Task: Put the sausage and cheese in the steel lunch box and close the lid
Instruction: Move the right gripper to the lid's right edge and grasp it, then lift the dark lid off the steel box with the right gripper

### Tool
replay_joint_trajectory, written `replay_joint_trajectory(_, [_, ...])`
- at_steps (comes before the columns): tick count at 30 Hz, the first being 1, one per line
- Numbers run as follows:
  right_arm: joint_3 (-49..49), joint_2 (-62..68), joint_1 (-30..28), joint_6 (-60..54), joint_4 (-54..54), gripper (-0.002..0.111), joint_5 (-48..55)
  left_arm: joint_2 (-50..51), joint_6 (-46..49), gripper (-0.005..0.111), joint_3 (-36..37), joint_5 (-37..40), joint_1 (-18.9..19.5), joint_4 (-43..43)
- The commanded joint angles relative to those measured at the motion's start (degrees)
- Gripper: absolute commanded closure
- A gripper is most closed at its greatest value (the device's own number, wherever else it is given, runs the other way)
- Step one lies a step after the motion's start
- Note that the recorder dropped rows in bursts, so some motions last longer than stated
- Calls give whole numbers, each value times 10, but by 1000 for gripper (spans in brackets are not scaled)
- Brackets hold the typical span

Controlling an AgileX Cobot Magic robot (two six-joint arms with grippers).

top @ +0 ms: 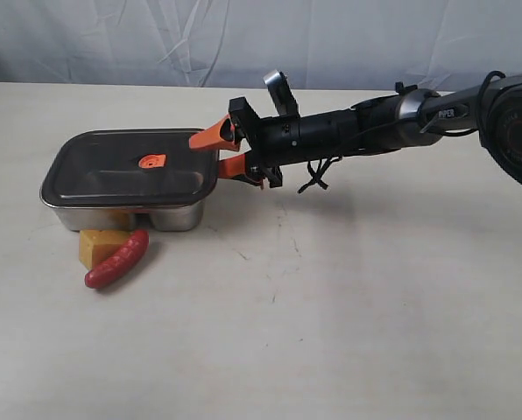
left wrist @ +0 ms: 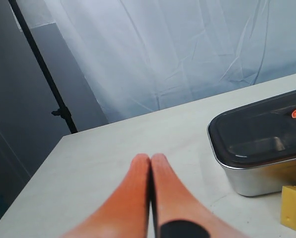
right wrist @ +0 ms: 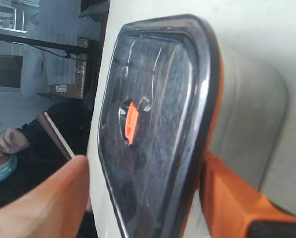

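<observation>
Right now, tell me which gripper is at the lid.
The right gripper: its open jaws straddle the edge of the lid. The left gripper is shut, clear of it.

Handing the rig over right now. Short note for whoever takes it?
Left gripper: shut, empty, well away from the steel lunch box.
Right gripper: open, jaws straddling the edge of the lid, which sits on the box.
Sausage and cheese: on the table just in front of the box, outside it.
Done: nothing. Left: remove lid, load both, close.
</observation>
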Motion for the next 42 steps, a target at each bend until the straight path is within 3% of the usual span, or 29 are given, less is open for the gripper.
replay_joint_trajectory(1, [-3, 0, 1, -2, 1, 49, 2, -2, -3, 107, 1, -8, -5, -5])
replay_joint_trajectory(14, [-3, 0, 5, -1, 0, 109, 4, -2, -3, 107, 1, -8, -5, -5])
replay_joint_trajectory(20, [-3, 0, 5, -1, 0, 109, 6, -2, -3, 107, 1, -9, -5, -5])
replay_joint_trajectory(25, [-3, -2, 5, -1, 14, 109, 26, -2, -3, 107, 1, -61, -5, -6])
replay_joint_trajectory(29, [-3, -15, 5, -10, 20, 109, 27, -2, -4, 107, 1, -97, -5, -66])
replay_joint_trajectory(35, [-3, -32, 5, -29, 26, 109, 26, -2, -4, 107, 1, -93, -5, -194])
replay_joint_trajectory(42, [-3, -34, 5, -31, 31, 109, 16, -2, -4, 107, 1, -90, -5, -223])
